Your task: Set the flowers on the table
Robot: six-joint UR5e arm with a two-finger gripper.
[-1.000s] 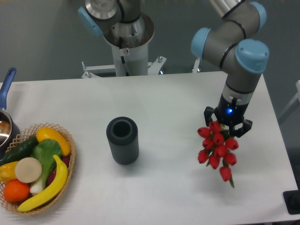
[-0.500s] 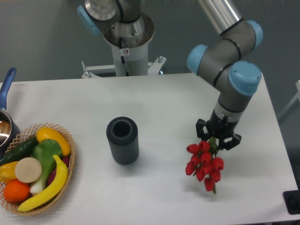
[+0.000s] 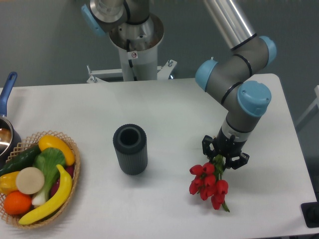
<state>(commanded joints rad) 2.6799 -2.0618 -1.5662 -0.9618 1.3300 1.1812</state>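
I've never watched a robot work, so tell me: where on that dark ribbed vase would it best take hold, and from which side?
Probably around the ribbed wall of the vase, from above, end effector fingers straddling its width. It stands upright and apart from other things, and its ribs likely give grip; the open mouth also offers a rim.
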